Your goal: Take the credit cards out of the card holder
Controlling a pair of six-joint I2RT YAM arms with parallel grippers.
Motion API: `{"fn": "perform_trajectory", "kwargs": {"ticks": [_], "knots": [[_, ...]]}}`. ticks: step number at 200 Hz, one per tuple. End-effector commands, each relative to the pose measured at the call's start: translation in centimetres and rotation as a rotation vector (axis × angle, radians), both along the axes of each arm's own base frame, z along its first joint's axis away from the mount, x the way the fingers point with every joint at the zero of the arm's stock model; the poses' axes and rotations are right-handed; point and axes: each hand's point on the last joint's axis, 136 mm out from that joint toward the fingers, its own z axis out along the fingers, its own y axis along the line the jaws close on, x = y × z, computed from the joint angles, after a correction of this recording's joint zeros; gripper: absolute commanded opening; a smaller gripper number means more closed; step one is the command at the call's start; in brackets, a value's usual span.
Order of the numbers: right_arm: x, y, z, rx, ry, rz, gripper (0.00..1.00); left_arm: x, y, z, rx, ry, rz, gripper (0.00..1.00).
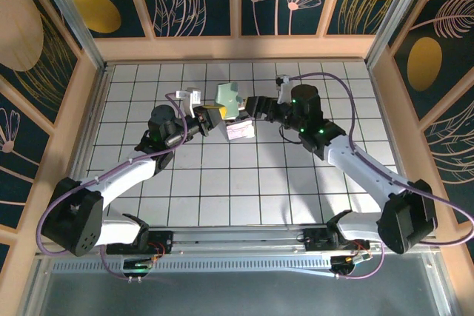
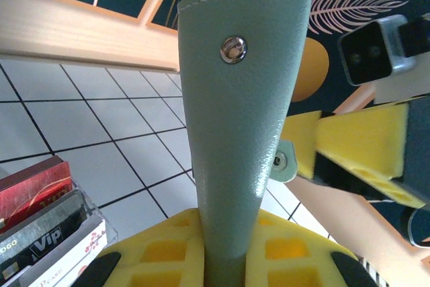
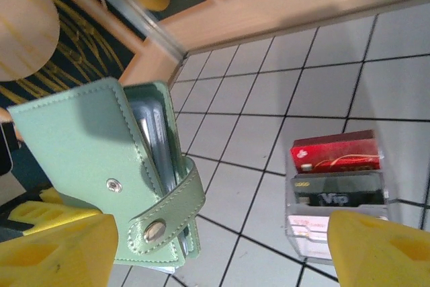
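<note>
- Centrally, above the white tiled table (image 1: 222, 183), the two hands are seen brought close together, and the card holder (image 1: 229, 96) is held up between them, off the table.
- The card holder (image 2: 235, 132), pale green with stitched edges, is gripped at its lower end by the left hand (image 1: 209, 116). In the left wrist view it is seen rising upright out of the closed yellow fingers (image 2: 161, 253), and a metal snap stud (image 2: 233, 49) is shown near its top.
- The right hand (image 1: 250, 105) is held wide open just beside the card holder. In the right wrist view its yellow fingertips (image 3: 383, 247) are set far apart and nothing is clamped between them. Whether one fingertip touches the holder's lower corner cannot be told.
- In the right wrist view the card holder (image 3: 74, 146) is seen partly open. Grey sheets are visible inside it, and a strap (image 3: 181, 196) is looped round its open edge. Whether cards lie inside cannot be told.
- Three credit cards (image 3: 336, 179), one red, one black marked "Vip" and one white-pink, are stood in tiers in a clear stand (image 3: 289, 199) on the table. They are placed on the near side of the raised card holder, apart from it.
</note>
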Motion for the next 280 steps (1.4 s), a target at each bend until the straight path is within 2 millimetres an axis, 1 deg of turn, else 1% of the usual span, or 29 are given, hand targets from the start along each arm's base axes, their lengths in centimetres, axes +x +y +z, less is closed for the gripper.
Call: {"fn": "perform_trajectory", "kwargs": {"ticks": [1,30,52,73,78,98,114,136,151,173,185,198,221,244,246,249,280], "knots": [[0.0,2.0,1.8,0.038,-0.063,0.111,0.84,-0.2,-0.4,2.8,-0.025,-0.088,-0.036,0.0],[0.7,3.2,1.1,0.027,-0.045,0.139,0.85,-0.3,-0.5,2.9,-0.027,-0.09,-0.047,0.0],[0.9,3.8,0.9,0.03,-0.04,0.16,0.81,-0.4,-0.6,3.0,-0.027,-0.092,-0.055,0.0],[0.4,3.9,1.6,0.05,-0.064,0.182,0.79,-0.3,-0.5,2.9,-0.025,-0.088,-0.046,0.0],[0.1,3.9,1.9,0.058,-0.073,0.191,0.8,-0.3,-0.5,2.9,-0.024,-0.087,-0.047,0.0],[-0.9,4.0,3.1,0.082,-0.118,0.218,0.88,-0.2,-0.6,2.7,-0.024,-0.079,-0.046,0.0],[-1.4,4.2,3.7,0.081,-0.145,0.225,0.92,-0.1,-0.7,2.6,-0.027,-0.074,-0.048,0.0],[-1.2,4.5,3.4,0.053,-0.143,0.206,0.94,-0.2,-0.8,2.7,-0.033,-0.075,-0.057,0.0],[-0.4,4.5,2.5,0.024,-0.117,0.173,0.94,-0.3,-0.8,2.9,-0.036,-0.08,-0.063,0.0],[0.8,3.9,1.0,-0.014,-0.079,0.118,0.9,-0.5,-0.8,3.3,-0.041,-0.092,-0.07,0.0],[1.1,3.5,0.7,-0.015,-0.068,0.1,0.86,-0.7,-0.7,3.3,-0.041,-0.095,-0.07,0.0],[1.0,2.9,1.0,-0.002,-0.073,0.088,0.82,-0.8,-0.6,3.5,-0.042,-0.103,-0.067,0.0],[0.4,2.0,1.3,0.033,-0.087,0.101,0.74,-1.0,-0.5,3.7,-0.043,-0.112,-0.067,0.0],[-1.0,2.0,1.7,0.059,-0.098,0.149,0.68,-1.3,-0.5,4.1,-0.052,-0.123,-0.076,0.0],[-0.6,1.4,1.7,0.059,-0.099,0.134,0.68,-1.3,-0.5,4.2,-0.053,-0.124,-0.078,0.0],[-0.5,1.1,1.7,0.059,-0.101,0.133,0.67,-1.4,-0.5,4.2,-0.055,-0.126,-0.081,0.0],[-1.3,0.8,2.0,0.049,-0.124,0.155,0.59,-2.2,-0.9,5.0,-0.08,-0.148,-0.131,0.0]]}}
